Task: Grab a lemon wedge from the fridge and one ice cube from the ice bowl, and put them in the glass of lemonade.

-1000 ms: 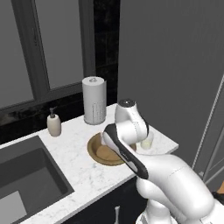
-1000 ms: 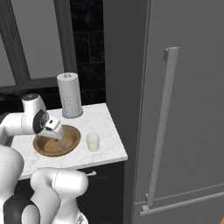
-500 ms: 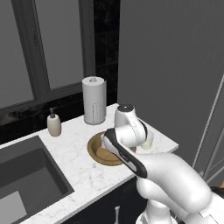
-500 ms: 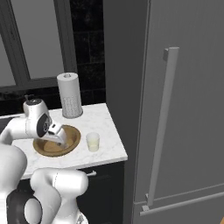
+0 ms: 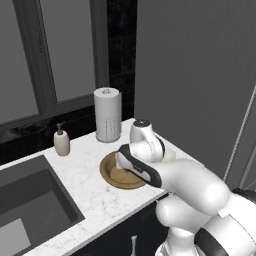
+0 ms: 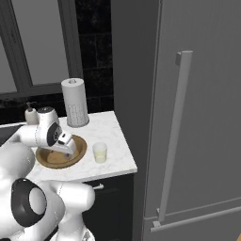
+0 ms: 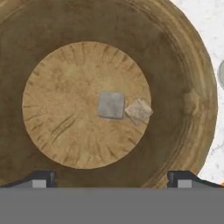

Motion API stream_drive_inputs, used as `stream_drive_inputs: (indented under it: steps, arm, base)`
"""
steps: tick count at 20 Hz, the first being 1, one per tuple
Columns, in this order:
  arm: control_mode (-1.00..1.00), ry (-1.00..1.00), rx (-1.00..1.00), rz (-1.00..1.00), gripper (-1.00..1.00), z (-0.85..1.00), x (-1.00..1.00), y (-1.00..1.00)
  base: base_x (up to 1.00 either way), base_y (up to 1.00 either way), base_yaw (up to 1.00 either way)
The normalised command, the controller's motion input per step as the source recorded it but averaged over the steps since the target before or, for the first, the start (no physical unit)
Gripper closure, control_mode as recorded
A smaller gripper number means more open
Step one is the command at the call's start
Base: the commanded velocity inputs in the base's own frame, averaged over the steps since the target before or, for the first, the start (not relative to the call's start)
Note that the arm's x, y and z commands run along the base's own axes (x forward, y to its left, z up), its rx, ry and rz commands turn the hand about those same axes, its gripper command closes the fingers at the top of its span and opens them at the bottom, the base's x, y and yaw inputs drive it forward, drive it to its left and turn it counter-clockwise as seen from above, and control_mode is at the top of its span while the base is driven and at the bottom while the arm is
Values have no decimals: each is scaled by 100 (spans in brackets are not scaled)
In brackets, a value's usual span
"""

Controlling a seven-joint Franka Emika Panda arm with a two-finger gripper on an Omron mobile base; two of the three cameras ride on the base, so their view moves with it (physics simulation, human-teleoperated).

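- While the gripper (image 7: 112, 177) is hanging over the bowl (image 7: 183, 65), its jaws are standing spread wide, gripping nothing, tips far apart at the hand view's bottom.
- Two ice cubes are lying side by side, touching, on the bowl's flat centre: a grey cube (image 7: 111, 105) sitting square, a paler cube (image 7: 139, 110) turned cornerwise beside it.
- Round, shallow and wooden, the bowl is showing ringed grain; the arm is hiding part of it in both base views.
- Just right of the bowl, the glass (image 6: 100, 152) is standing upright on the white marbled counter (image 6: 113, 136), holding pale liquid.
- Matte grey and shut, the fridge (image 6: 202, 117) is standing right of the counter, its long bar handle (image 6: 173, 136) running vertically.
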Motion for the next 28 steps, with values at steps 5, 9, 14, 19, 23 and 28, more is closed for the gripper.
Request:
stream_drive_inputs:
  steps: [5,9,14,19,23,28]
  arm:
    - [-100,3,-1,0,-100,-25,30,0]
    - [-100,1,0,0,-100,-20,34,0]
    - [-100,1,-1,0,-100,-26,20,6]
    - [-100,0,-1,0,-100,-28,0,12]
    - [-100,0,-1,0,-100,-25,0,12]
    - [-100,0,0,0,-100,-4,0,11]
  base:
    - [0,0,0]
    - [0,0,0]
    - [0,0,0]
    - [0,0,0]
    - [0,0,0]
    - [0,0,0]
